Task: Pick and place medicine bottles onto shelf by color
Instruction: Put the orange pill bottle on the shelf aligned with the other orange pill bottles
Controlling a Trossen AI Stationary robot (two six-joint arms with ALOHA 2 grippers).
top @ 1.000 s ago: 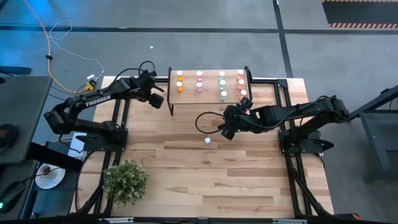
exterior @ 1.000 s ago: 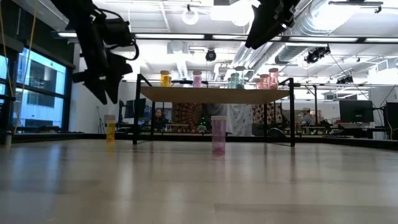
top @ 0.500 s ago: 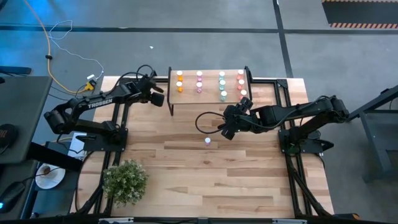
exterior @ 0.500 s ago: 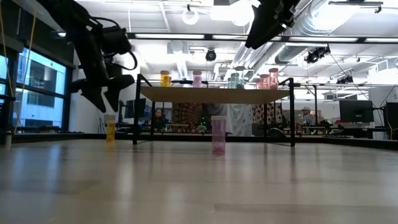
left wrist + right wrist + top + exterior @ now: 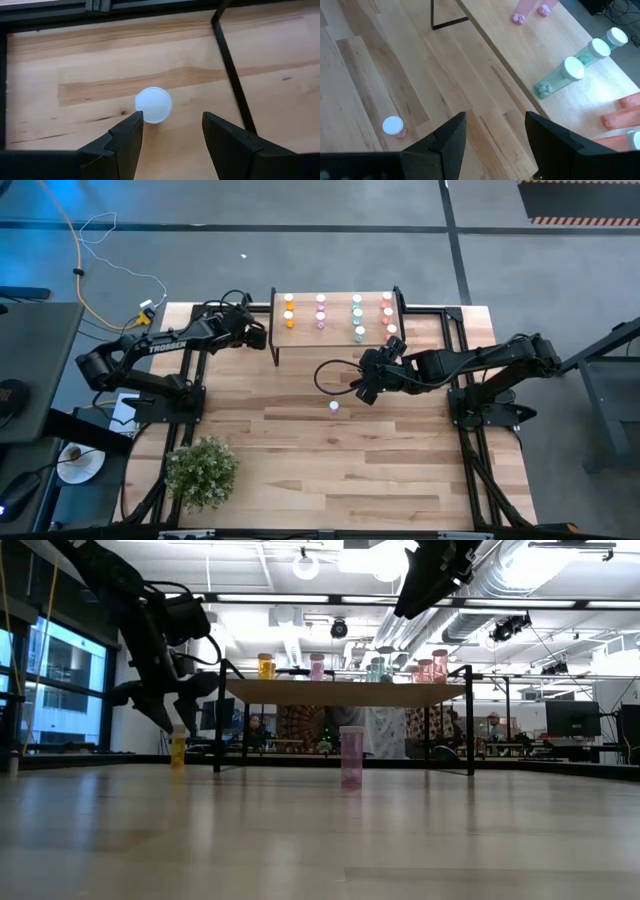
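On the counter (image 5: 330, 450) mid-front, a pink bottle (image 5: 351, 757) stands upright, white cap up, long axis vertical. Left of the shelf (image 5: 338, 323), an orange bottle (image 5: 178, 748) stands upright too; the left tool (image 5: 170, 135) hovers just above it, fingers spread, empty. The right tool (image 5: 362, 392) hangs near the shelf's front edge, spread, empty. On the shelf, upright white-capped bottles sit sorted: orange, pink, teal, red.
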